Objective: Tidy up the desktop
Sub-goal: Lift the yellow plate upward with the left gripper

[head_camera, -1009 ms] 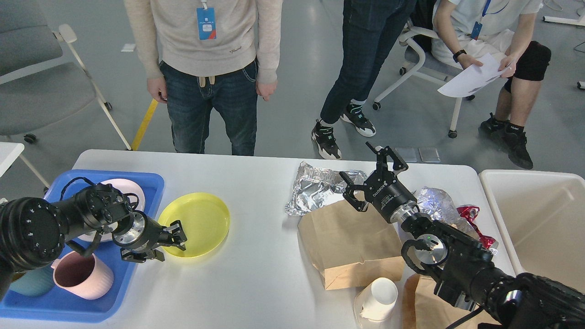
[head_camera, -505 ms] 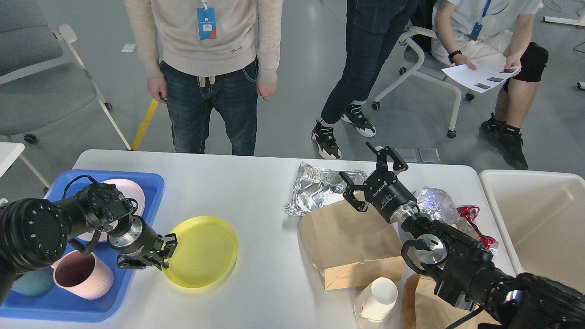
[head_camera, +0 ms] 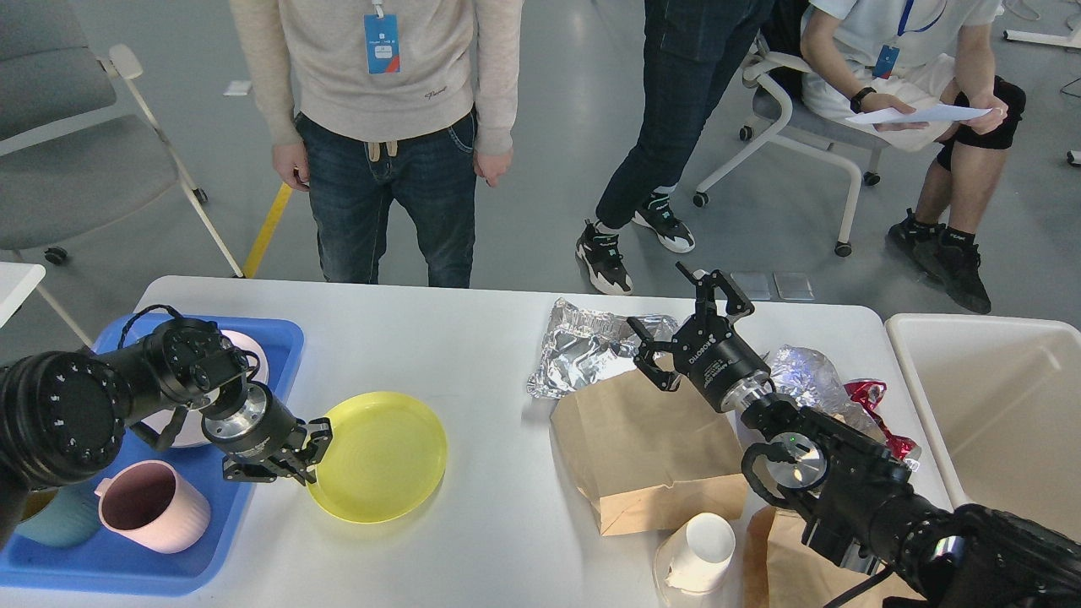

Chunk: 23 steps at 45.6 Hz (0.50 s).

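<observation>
Counter (head_camera: 473,338) fills the lower half of the head view, white with rounded corners, and carries everything described below. Near its left edge lies a blue tray (head_camera: 169,566) holding a pink mug (head_camera: 152,507), a pale plate (head_camera: 253,359) partly hidden by the arm, and a teal cup (head_camera: 59,519) at the tray's near-left side. Just beside the tray's right rim sits a yellow plate (head_camera: 384,456), flat on the counter. The left gripper (head_camera: 314,450) is at the yellow plate's left rim, its fingers (head_camera: 321,429) clenched on that rim.

Toward the right half of the counter a brown paper bag (head_camera: 642,456) lies flat, with crumpled silver foil (head_camera: 578,346) touching its far-left corner. The right gripper (head_camera: 688,317) hovers over the bag's far edge, beside the foil, its fingers (head_camera: 726,291) spread wide and grasping nothing. Behind the right arm are another wad of foil (head_camera: 802,371) and a red wrapper (head_camera: 870,397), close to the counter's right edge. At the near edge a white paper cup (head_camera: 701,549) stands on its end, touching the bag's near corner, with a second brown bag (head_camera: 777,566) just to its right.

Beyond the counter's right edge stands a beige bin (head_camera: 996,405). Two people stand past the far edge and a third sits in a chair holding paper.
</observation>
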Each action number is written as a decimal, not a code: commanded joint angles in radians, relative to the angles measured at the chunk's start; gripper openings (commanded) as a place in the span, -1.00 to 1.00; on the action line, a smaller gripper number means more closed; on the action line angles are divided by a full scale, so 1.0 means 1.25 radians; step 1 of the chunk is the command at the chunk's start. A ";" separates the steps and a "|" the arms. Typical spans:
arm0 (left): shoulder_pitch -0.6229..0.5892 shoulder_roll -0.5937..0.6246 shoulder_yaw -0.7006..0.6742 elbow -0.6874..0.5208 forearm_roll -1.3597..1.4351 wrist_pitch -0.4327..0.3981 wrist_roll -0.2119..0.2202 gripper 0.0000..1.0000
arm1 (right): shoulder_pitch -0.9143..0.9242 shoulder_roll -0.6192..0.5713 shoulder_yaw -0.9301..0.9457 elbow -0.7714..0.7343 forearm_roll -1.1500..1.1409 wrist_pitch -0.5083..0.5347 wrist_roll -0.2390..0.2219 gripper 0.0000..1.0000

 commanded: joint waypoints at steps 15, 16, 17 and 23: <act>-0.158 -0.002 0.001 -0.003 0.001 -0.133 0.002 -1.00 | 0.000 0.000 0.000 -0.001 0.000 -0.001 0.000 1.00; -0.168 -0.002 0.001 -0.003 0.001 -0.133 0.002 -1.00 | 0.000 0.000 0.000 0.000 0.000 0.001 0.000 1.00; -0.178 -0.001 0.002 -0.004 0.001 -0.133 0.002 -1.00 | 0.000 0.000 0.000 -0.001 0.000 0.001 0.000 1.00; -0.254 0.007 0.012 -0.008 0.001 -0.133 0.002 -1.00 | 0.000 0.000 0.000 -0.001 0.000 0.001 0.000 1.00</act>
